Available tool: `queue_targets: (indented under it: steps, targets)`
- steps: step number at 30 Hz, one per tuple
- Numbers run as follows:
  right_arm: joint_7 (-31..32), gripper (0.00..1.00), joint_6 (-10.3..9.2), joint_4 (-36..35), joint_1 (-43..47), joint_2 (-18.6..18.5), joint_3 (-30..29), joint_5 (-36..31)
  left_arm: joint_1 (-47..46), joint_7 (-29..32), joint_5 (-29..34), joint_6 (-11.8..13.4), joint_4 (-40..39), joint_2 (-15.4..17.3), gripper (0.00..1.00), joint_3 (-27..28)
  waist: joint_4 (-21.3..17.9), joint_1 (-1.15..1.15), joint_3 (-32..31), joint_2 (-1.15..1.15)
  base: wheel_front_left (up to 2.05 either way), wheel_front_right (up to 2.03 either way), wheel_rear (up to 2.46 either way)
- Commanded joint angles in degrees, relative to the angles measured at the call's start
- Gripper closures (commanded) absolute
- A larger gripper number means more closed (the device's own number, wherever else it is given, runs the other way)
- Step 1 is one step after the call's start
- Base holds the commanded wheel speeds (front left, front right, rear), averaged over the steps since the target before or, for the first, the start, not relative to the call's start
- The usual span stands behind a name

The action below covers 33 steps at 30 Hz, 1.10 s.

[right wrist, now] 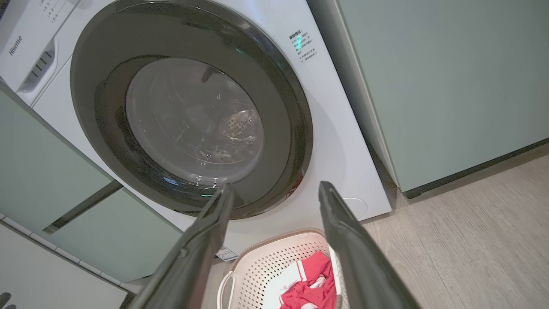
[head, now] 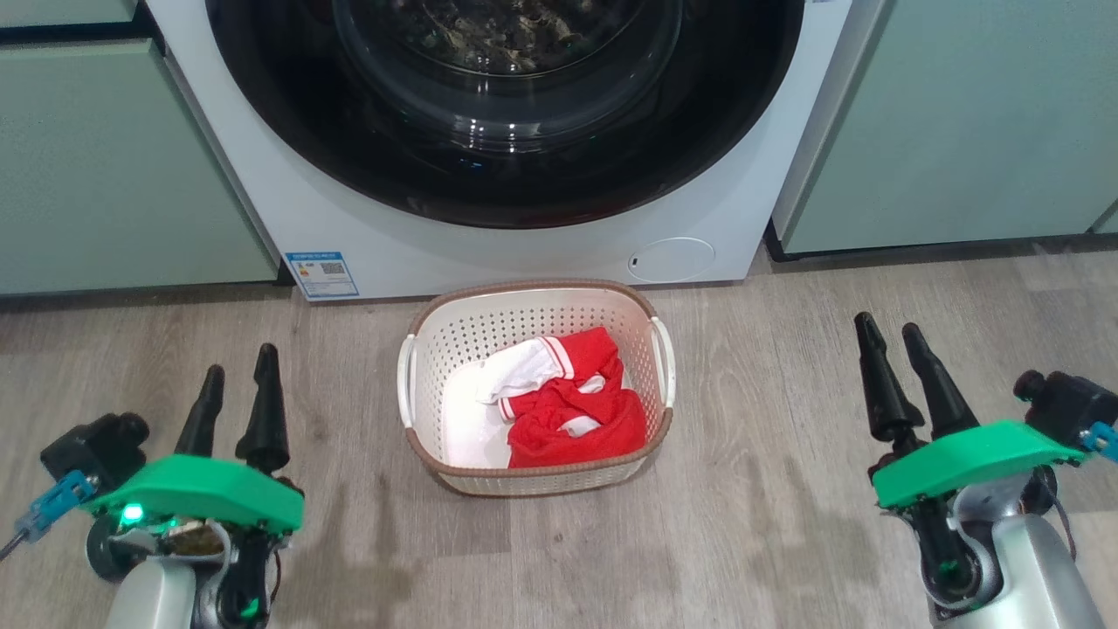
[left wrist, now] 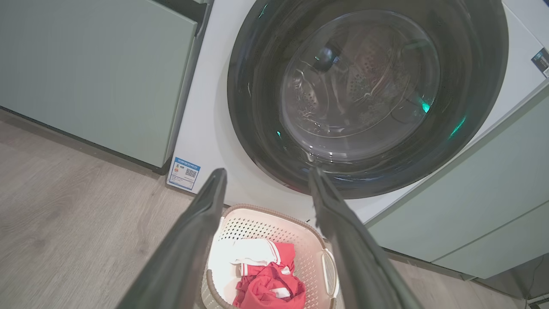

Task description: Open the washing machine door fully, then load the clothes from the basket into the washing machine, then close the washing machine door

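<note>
Washing machine door (head: pixel 507 114) shut, top; red clothes (head: pixel 576 415) in basket (head: pixel 489 325), centre; left gripper (head: pixel 240 360) and right gripper (head: pixel 887 325) jaws wide open, empty.

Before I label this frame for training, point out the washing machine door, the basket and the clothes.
the washing machine door (head: pixel 507 192), head view, lower part of its black rim.
the basket (head: pixel 507 328), head view, its perforated far wall.
the clothes (head: pixel 585 428), head view, the red fabric heap.
</note>
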Motion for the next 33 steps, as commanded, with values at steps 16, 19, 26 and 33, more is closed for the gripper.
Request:
queue_targets:
  steps: [16, 19, 26, 33]
  targets:
    - [-2.27, 0.0, -0.01, -1.33, -2.08, 0.51, 1.5, -12.75, -1.22, -3.3, 10.43, 2.53, -2.86, 2.17, 0.0, 0.8, 0.2, 0.0, 0.12, 0.0, 0.0, 0.0, 0.0]
    - [-2.53, 0.0, -0.01, -1.52, -2.12, 0.62, 1.4, -14.33, -1.16, -3.8, 11.43, 2.46, -3.03, 1.9, 0.0, 1.0, 0.2, 0.0, 0.15, 0.0, 0.0, 0.0, 0.0]
    - [-2.66, 0.0, -0.01, -1.73, -2.06, 0.77, 1.0, -16.9, -1.06, -4.81, 13.47, 1.84, -3.31, 1.19, 0.0, 1.61, 0.2, 0.0, 0.29, 0.0, 0.0, 0.0, 0.0]
    - [-2.88, 0.0, -0.01, -1.79, -2.36, 0.82, 1.32, -20.32, -1.13, -5.98, 16.45, 0.91, -2.87, 0.59, 0.0, 2.61, 0.06, 0.0, 0.59, 0.0, 0.0, 0.0, 0.0]
